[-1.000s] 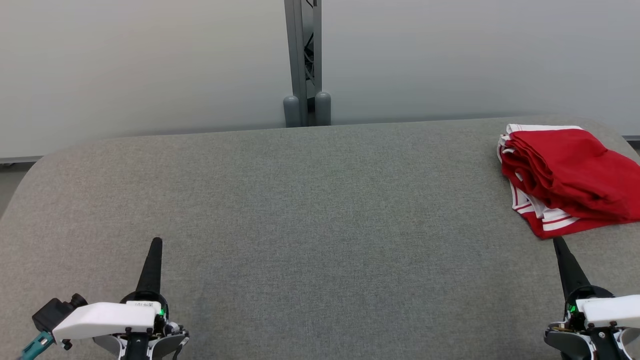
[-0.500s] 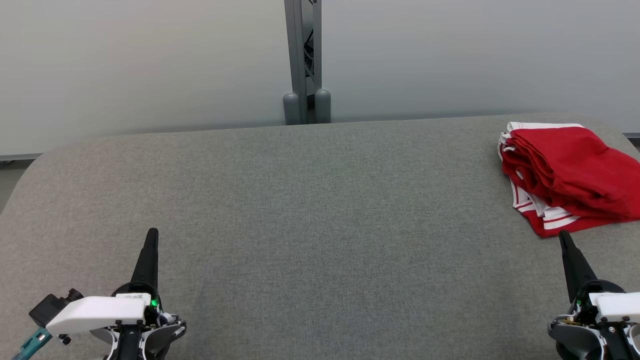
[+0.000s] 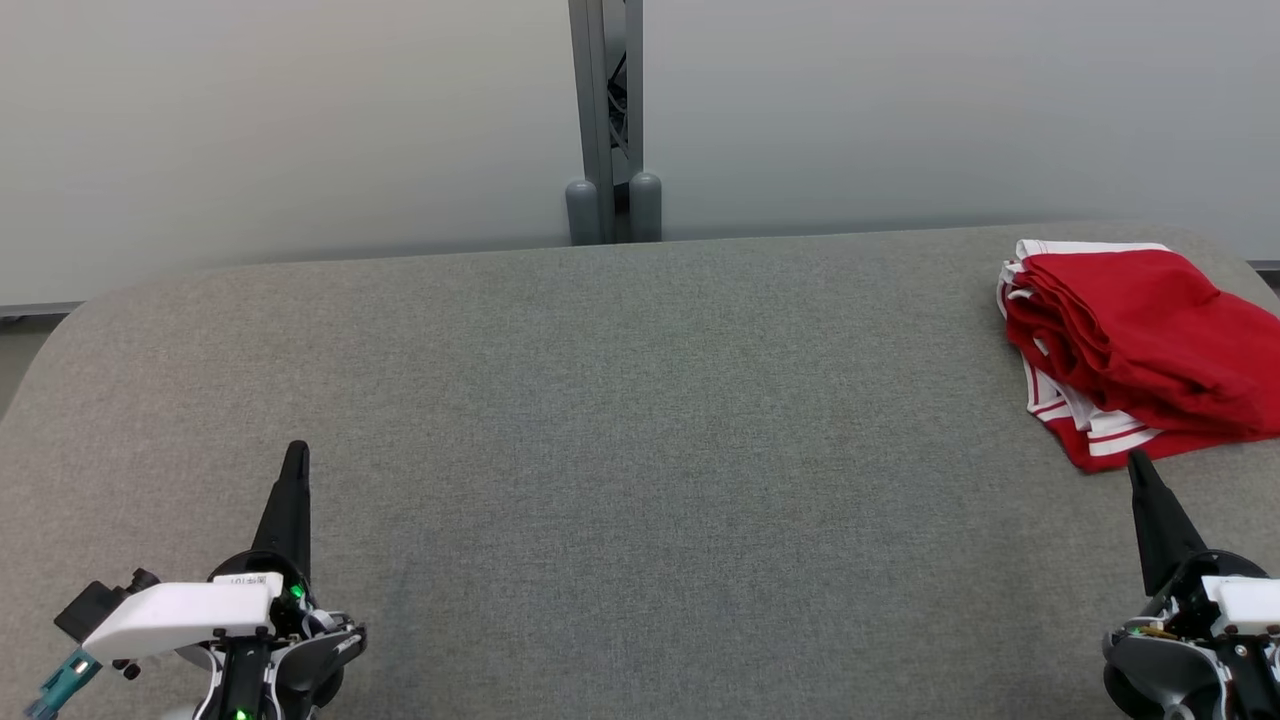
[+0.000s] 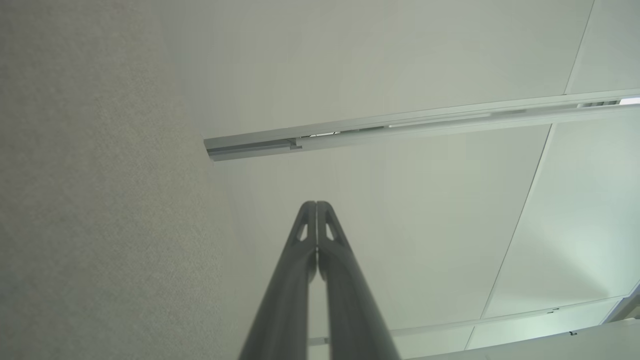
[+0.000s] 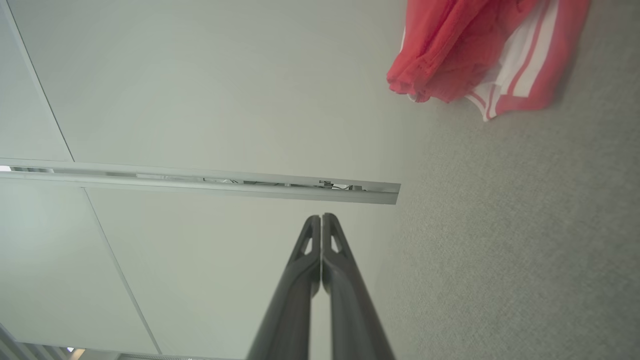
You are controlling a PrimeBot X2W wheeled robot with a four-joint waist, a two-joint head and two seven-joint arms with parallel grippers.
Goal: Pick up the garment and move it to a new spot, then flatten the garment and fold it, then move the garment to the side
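The red garment [image 3: 1130, 350] lies folded at the far right corner of the table [image 3: 640, 400]. Its long side slants toward the table's right edge. The right pincer [image 3: 1138, 462] is at the table's near right side, with the garment close ahead of it. The left pincer [image 3: 296, 452] is at the table's near left, well apart. Both are squeezed closed and hold nothing. A second ago both sat a bit nearer the table's middle. The garment has stayed put.

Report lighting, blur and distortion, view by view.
Head view: soft, even light, no glare, garment sharp but cropped at the right edge. Left wrist view: wall panel seam bows from wide-angle distortion; left pincer sharp. Right wrist view: garment looks paler, washed out; right pincer sharp.
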